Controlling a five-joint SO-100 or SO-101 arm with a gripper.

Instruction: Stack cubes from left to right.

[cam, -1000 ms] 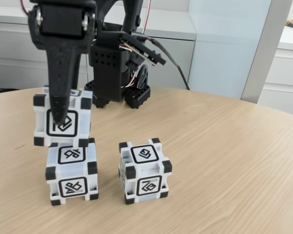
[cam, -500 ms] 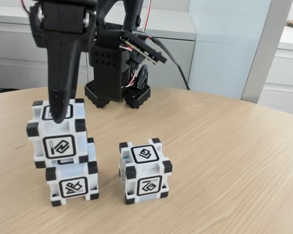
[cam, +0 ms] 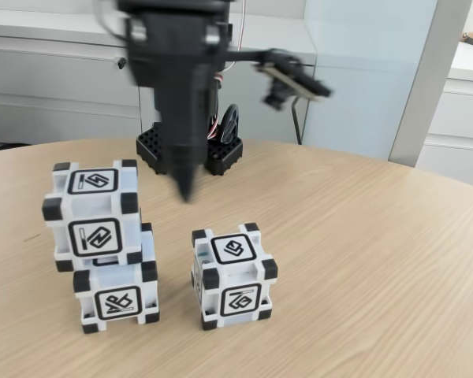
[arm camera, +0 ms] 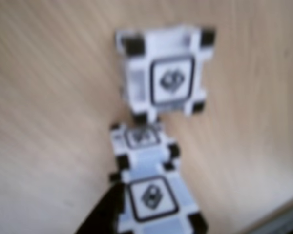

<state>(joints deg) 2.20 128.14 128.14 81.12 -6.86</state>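
Two cubes are stacked at the left of the fixed view. The upper cube (cam: 94, 213) sits shifted left on the lower cube (cam: 117, 295), overhanging it. A third cube (cam: 232, 276) stands alone on the table to their right. My gripper (cam: 185, 193), blurred by motion, hangs tip-down above the table between the stack and the lone cube, holding nothing. In the wrist view the lone cube (arm camera: 166, 73) is at the top and the stack's upper cube (arm camera: 151, 197) is at the bottom, with one black finger (arm camera: 105, 217) beside it.
The round wooden table (cam: 363, 260) has free room to the right of the cubes. The arm's black base (cam: 213, 153) stands at the table's far edge. White cabinets (cam: 55, 79) and a pale wall panel lie behind.
The gripper let go of the upper cube, which now rests on the lower one. The arm swung right, away from the stack and toward the lone cube.
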